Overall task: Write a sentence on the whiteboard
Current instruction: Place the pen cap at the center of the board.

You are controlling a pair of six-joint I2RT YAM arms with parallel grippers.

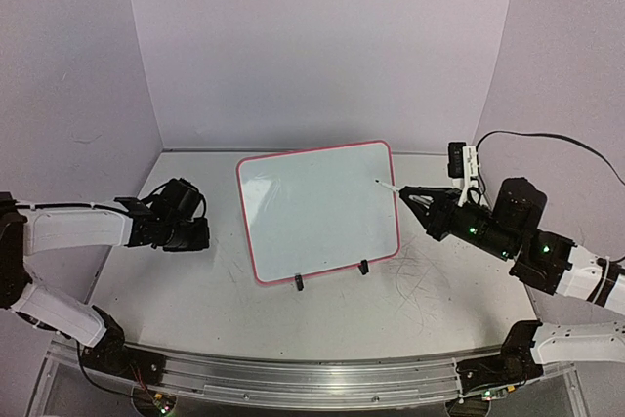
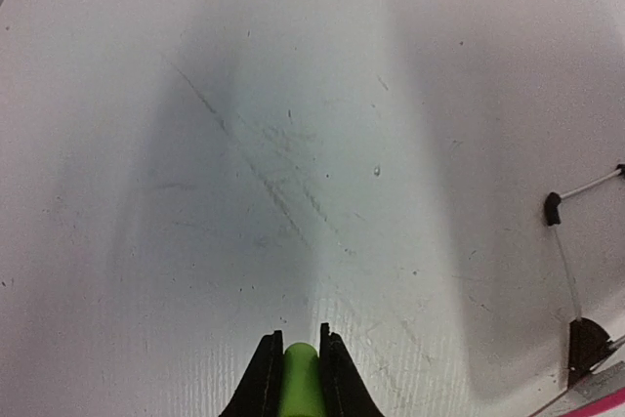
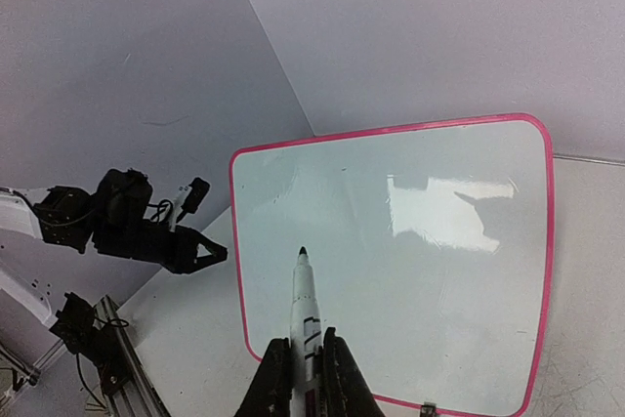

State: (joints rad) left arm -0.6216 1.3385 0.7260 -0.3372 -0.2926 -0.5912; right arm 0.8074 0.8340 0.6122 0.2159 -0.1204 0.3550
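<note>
1. standing tilted on black feet [image 1: 299, 285] at mid desk [image 1: 244, 319], the whiteboard [image 1: 317, 212] shows a glossy white face inside a pink rim.
2. the right jaws are clamped on a white marker [image 1: 386, 186], its dark tip over the board's upper right; whether it touches is unclear.
3. the left jaws, left of the board and apart from it, pinch a green piece [image 2: 301, 378] above the desk.
</note>
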